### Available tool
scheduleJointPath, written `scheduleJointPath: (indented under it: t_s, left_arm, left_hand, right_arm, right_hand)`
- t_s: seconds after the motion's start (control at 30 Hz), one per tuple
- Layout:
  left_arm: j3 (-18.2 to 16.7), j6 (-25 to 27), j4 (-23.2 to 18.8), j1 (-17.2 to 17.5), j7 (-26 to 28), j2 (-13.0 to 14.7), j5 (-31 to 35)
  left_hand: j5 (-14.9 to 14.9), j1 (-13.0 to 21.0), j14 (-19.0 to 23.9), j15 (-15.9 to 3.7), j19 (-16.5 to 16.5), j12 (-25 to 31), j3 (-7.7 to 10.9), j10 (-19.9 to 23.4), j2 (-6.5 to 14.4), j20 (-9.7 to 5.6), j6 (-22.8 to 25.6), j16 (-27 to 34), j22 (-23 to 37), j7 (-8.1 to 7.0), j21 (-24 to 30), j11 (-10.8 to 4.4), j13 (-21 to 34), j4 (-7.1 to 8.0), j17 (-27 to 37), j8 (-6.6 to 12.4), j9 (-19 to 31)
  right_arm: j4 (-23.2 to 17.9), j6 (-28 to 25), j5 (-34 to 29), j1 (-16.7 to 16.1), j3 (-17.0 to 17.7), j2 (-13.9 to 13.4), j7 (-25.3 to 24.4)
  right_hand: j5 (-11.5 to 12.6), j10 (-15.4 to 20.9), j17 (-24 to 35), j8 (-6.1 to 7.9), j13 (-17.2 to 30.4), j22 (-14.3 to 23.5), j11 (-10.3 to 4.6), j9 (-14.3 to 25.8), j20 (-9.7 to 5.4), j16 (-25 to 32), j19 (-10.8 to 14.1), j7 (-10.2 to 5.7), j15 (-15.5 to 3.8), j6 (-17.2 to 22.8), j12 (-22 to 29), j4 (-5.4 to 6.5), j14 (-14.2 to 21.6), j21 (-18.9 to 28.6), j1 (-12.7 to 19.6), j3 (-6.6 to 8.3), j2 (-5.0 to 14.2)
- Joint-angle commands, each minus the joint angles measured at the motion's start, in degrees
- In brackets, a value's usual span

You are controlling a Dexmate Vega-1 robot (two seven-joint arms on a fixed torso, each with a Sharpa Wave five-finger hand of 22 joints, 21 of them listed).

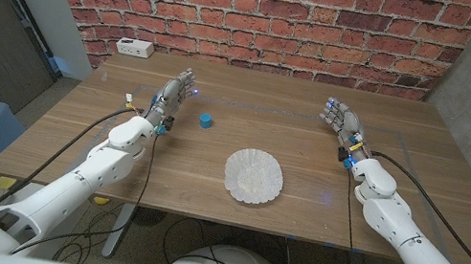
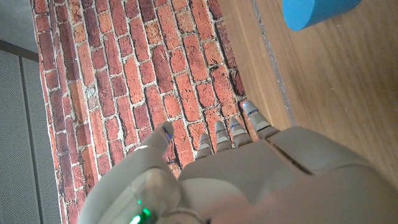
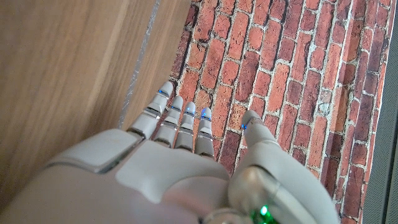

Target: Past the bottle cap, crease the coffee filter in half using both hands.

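The coffee filter (image 1: 254, 176) lies round and unfolded on the wooden table (image 1: 402, 181), toward the near edge and about midway between your two arms. Your left hand (image 1: 174, 94) is up and to the filter's left, well apart from it, fingers (image 2: 219, 135) extended and slightly spread, holding nothing. Just beside that hand, on the side toward the filter, sits the blue bottle cap (image 1: 206, 121), not touched. Your right hand (image 1: 341, 122) is farther back on the filter's right, also well apart, fingers (image 3: 177, 112) straight and empty. A white box (image 1: 135, 47) sits at the far left by the brick wall (image 1: 266, 11); any writing on it is too small to read.
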Motion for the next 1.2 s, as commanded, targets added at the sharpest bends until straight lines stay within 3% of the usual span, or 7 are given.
scheduleJointPath:
  t_s: [0.03, 0.27, 0.33, 0.57, 0.9, 1.2]
  left_arm:
    - [0.18, -1.55, -2.43, 0.99, 1.5, 1.47, 2.95]
    - [2.29, -3.34, -2.73, 0.0, 5.72, 0.74, 9.72]
    - [3.55, -2.74, -4.82, -0.12, 9.53, 1.73, 15.77]
    - [6.1, 0.85, -9.45, -1.01, 12.63, 4.84, 25.77]
    - [7.82, 5.13, -16.16, -1.6, 12.2, 9.96, 35.17]
    - [7.87, 6.87, -20.28, -1.13, 9.34, 14.45, 39.42]
  left_hand:
    - [0.21, -0.01, -0.02, 0.4, 0.05, 0.05, 0.26, -0.15, 0.04, 0.23, 0.17, 0.35, 0.12, -0.32, 0.34, -0.18, -0.24, -0.05, 0.13, 0.48, 0.21]
    - [0.27, -0.09, 2.01, 0.38, 0.93, -0.44, 0.24, 2.63, -0.47, 0.26, 3.72, 0.69, 0.15, 0.1, 0.17, 0.14, -2.3, -0.45, -0.46, 1.87, 0.06]
    - [0.19, 0.37, 3.15, 0.14, 1.48, -0.55, 0.34, 4.65, -0.78, 0.45, 6.11, 0.69, 0.15, 0.36, 0.06, -0.05, -3.49, -1.33, -0.72, 2.42, 0.04]
    - [0.3, 3.24, 5.45, -0.6, 3.31, -1.08, 1.21, 7.5, -0.39, 0.77, 8.72, 0.69, 0.09, 0.0, 0.01, -1.1, -5.71, -4.72, -0.88, 2.47, 0.01]
    - [0.64, 5.27, 5.81, -0.42, 3.36, -2.04, 1.37, 7.67, -0.93, 1.68, 9.11, 0.38, 0.09, -0.86, -0.5, -2.36, -7.03, -7.27, -0.85, 2.08, 0.03]
    - [0.67, 5.93, 6.78, -0.19, 3.84, -2.3, 1.13, 8.16, -1.24, 2.51, 9.31, 0.59, 0.15, -1.12, -0.53, -2.98, -7.61, -8.15, -0.79, 1.94, 0.06]
  right_arm:
    - [-10.98, 1.31, -3.64, -5.11, 0.4, -1.39, -4.26]
    - [-9.05, 1.93, -2.17, -4.33, 1.19, -2.64, -1.42]
    - [-8.63, 1.83, -1.54, -4.43, 1.53, -3.03, -0.87]
    - [-8.62, 2.83, -0.85, -5.9, 2.44, -3.62, -0.77]
    - [-9.34, 4.21, -1.21, -7.73, 3.06, -3.26, -2.27]
    - [-10.42, 4.88, -2.87, -8.84, 2.62, -2.14, -4.65]
  right_hand:
    - [0.26, 0.48, -0.19, 0.13, -0.1, 0.19, 0.33, -0.03, 0.03, -0.13, 0.28, -0.4, 0.35, 0.12, 0.06, 0.12, 0.12, 0.25, 0.28, 0.26, -0.23]
    - [0.21, 0.65, -0.69, 0.18, -0.46, 0.18, 0.52, -0.24, 0.15, -0.5, -0.03, -0.69, 0.99, 0.58, -0.26, 0.29, -0.05, 0.01, -0.09, 0.14, -0.49]
    - [0.22, 0.81, -0.86, 0.18, -0.59, 0.18, 0.65, -0.3, 0.36, -0.57, -0.05, -0.76, 1.25, 0.69, -0.32, 0.32, 0.01, -0.04, -0.16, 0.15, -0.52]
    - [0.26, 1.22, -1.48, 0.12, -0.98, 0.18, 1.01, -0.51, 1.09, -0.73, -0.36, -0.76, 2.21, 0.92, -0.58, 0.21, 0.48, -0.29, -0.06, 0.38, -0.53]
    - [0.24, 1.67, -2.13, 0.05, -1.38, 0.18, 1.28, -0.7, 1.78, -0.77, -0.42, -0.85, 2.9, 1.15, -0.85, -0.02, 1.27, -0.45, 0.11, 0.59, -0.74]
    - [0.18, 1.97, -2.56, -0.02, -1.66, 0.2, 1.48, -0.81, 2.12, -0.81, -0.46, -0.93, 2.96, 1.26, -1.05, -0.06, 1.74, -0.56, 0.07, 0.65, -0.93]
